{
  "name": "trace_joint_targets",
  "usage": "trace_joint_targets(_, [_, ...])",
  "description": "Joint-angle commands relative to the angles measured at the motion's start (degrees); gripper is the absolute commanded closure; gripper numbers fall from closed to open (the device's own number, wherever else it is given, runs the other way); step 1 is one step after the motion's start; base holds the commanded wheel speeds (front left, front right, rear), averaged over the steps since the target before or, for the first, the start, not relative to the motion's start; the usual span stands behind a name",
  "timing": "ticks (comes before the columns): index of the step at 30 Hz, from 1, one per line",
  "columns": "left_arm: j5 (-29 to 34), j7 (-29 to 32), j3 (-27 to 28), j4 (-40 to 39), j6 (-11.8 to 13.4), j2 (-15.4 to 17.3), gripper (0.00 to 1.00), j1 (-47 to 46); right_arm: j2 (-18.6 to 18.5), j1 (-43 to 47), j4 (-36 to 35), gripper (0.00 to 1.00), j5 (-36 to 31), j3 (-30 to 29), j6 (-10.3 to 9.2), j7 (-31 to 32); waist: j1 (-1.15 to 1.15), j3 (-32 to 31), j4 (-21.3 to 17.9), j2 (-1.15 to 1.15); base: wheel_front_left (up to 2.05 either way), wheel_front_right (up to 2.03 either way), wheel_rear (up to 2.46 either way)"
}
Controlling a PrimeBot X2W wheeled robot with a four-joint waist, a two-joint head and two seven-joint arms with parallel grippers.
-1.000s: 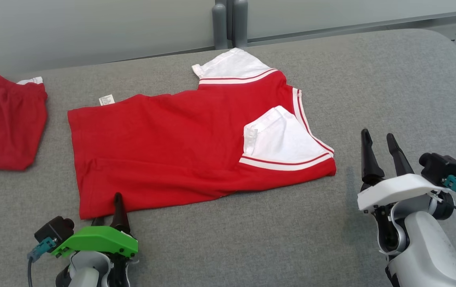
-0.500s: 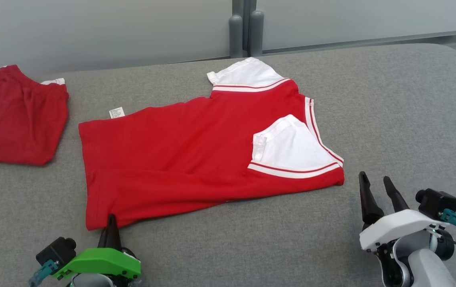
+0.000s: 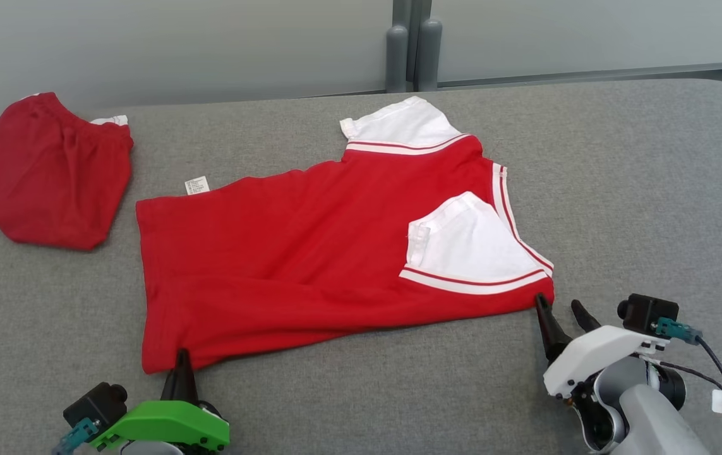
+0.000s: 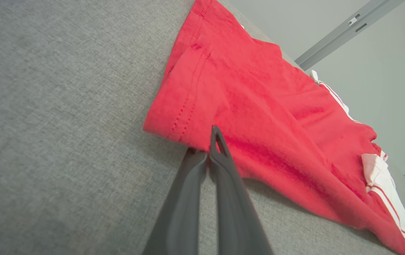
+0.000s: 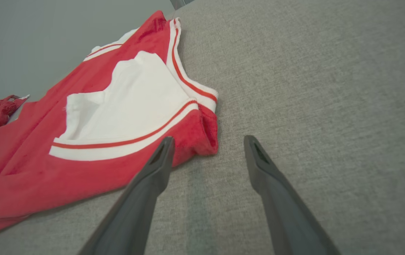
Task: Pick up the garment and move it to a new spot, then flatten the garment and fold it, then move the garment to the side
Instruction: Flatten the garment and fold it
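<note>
Hem of shirt: now pinched by left gripper | right gripper: spread, moved down beside shoulder corner

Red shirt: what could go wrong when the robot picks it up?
1. The left gripper pinches only the hem edge of the red shirt, so the cloth may slip out.
2. The right gripper is open beside the shoulder corner and holds nothing. Lifting now could drag the shirt lopsided and wrinkle it.
</note>
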Motion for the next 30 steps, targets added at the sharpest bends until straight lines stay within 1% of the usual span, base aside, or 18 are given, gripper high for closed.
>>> trace_joint_targets(1, [0.3, 0.2, -0.1, -0.1, 0.4, 0.4, 1.0, -0.2, -0.2, -0.9, 0.8, 0.0, 0.1, 0.1, 0.01, 0.2, 0.0, 0.2, 0.3, 0.59, 0.0, 0.0, 0.0])
trace_joint_targets(8, [0.5, 0.1, -1.1, 0.1, 0.5, 0.3, 1.0, -1.7, -0.2, -7.3, 10.6, 0.0, 0.4, 1.4, 0.01, 1.0, 0.0, 0.6, 1.2, 0.59, 0.0, 0.0, 0.0])
trace_joint_targets(9, [0.5, 0.0, -1.2, 0.1, 0.5, 0.3, 1.0, -1.8, -0.2, -8.1, 11.7, 0.38, 0.7, 1.7, 0.01, 0.7, 0.0, 0.6, 1.3, 0.59, 0.0, 0.0, 0.0])
trace_joint_targets(10, [0.5, -0.1, -1.2, 0.2, 0.5, 0.3, 1.0, -1.9, -0.2, -8.7, 12.7, 0.64, 1.0, 2.0, 0.01, 0.6, 0.0, 0.6, 1.3, 0.59, 0.0, 0.0, 0.0])
trace_joint_targets(11, [0.5, -0.1, -1.2, 0.3, 0.4, 0.3, 1.0, -2.0, -0.1, -9.3, 13.6, 0.8, 1.0, 2.2, 0.01, 0.1, 0.0, 0.5, 1.3, 0.59, 0.0, 0.0, 0.0])
trace_joint_targets(12, [0.5, -0.2, -1.3, 0.4, 0.4, 0.3, 1.0, -2.1, -0.2, -10.0, 14.4, 1.0, 1.1, 2.4, 0.01, -0.3, 0.0, 0.5, 1.3, 0.59, 0.0, 0.0, 0.0])
trace_joint_targets(17, [0.7, -0.5, -1.7, 0.5, -0.2, 0.5, 1.0, -2.2, -0.2, -11.6, 16.4, 1.0, 1.6, 2.6, 0.01, -3.2, 0.0, 0.2, 1.1, 0.59, 0.0, 0.0, 0.0])
trace_joint_targets(21, [1.0, -0.5, -2.3, 0.0, -0.5, 0.5, 1.0, -1.8, -0.2, -10.6, 15.4, 1.0, 3.3, 1.2, 0.01, -4.7, 0.0, 0.0, 0.6, 0.59, 0.0, 0.0, 0.0])
trace_joint_targets(25, [1.0, -0.2, -3.0, -1.1, -0.6, 0.5, 1.0, -0.7, -1.0, -8.1, 13.0, 1.0, 3.7, 0.3, 0.0, -5.0, 0.0, -0.5, 0.0, 0.59, 0.0, 0.0, 0.0])
trace_joint_targets(28, [0.7, 0.1, -3.5, -2.3, -0.4, 0.4, 1.0, 0.5, -1.1, -4.8, 9.8, 1.0, 4.6, 0.1, 0.0, -4.0, 0.0, -0.8, -0.5, 0.59, 0.0, 0.0, 0.0])
trace_joint_targets(30, [0.6, 0.2, -3.8, -3.3, -0.1, 0.4, 1.0, 1.5, -1.8, -2.2, 7.3, 1.0, 5.0, -0.2, 0.0, -3.2, 0.0, -1.1, -0.7, 0.59, 0.0, 0.0, 0.0])
